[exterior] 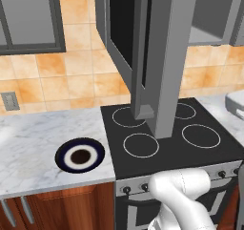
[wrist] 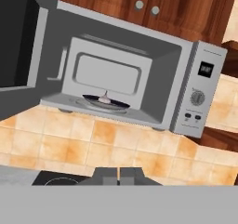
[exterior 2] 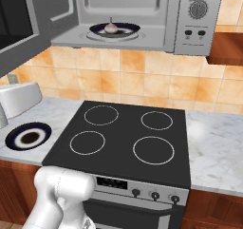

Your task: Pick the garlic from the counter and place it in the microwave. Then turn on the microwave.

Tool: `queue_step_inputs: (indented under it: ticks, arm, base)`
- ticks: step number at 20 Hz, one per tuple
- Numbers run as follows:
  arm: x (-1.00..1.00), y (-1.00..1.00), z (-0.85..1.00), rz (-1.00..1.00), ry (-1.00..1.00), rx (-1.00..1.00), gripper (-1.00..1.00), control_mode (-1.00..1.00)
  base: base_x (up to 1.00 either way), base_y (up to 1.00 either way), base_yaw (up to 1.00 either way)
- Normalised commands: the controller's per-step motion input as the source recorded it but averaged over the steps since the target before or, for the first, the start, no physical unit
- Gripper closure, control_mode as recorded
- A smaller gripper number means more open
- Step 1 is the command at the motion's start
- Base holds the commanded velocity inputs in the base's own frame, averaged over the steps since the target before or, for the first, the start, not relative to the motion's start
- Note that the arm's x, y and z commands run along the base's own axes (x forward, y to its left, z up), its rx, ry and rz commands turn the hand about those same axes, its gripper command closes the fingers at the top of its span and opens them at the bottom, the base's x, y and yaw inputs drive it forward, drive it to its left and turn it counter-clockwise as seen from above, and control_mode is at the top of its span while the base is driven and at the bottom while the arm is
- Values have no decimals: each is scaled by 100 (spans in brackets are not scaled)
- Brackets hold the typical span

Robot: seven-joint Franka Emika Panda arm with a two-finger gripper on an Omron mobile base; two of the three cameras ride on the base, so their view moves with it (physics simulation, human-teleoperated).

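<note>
Gripper point(wrist: 119, 174), closed on nothing below the microwave point(wrist: 139, 79), apparently risks striking the wide-open door point(wrist: 18, 56) before the garlic point(wrist: 105, 97) inside is enclosed.

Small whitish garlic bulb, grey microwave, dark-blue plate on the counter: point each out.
Small whitish garlic bulb point(exterior 2: 110, 27), right base view, its rounded body.
Grey microwave point(exterior 2: 198, 21), right base view, control panel.
Round dark-blue plate point(exterior: 97, 153), left base view, its rim.
</note>
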Motion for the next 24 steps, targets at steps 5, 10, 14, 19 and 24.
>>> queue_step_inputs:
  ticks: [5, 10, 14, 19, 24]
  arm:
    - [-32, 12, 0, 0, -5, 0, 100, -100]
    - [-32, 15, 1, 0, -5, 0, 100, -100]
    - [-30, 16, 4, 0, -2, 0, 100, -100]
    - [-23, 18, 2, 0, 0, 0, 100, -100]
    - [-20, 14, 2, 0, 0, 0, 100, -100]
  base:
    - [0, 0, 0]
    - [0, 0, 0]
    - [0, 0, 0]
    - [0, 0, 0]
    - [0, 0, 0]
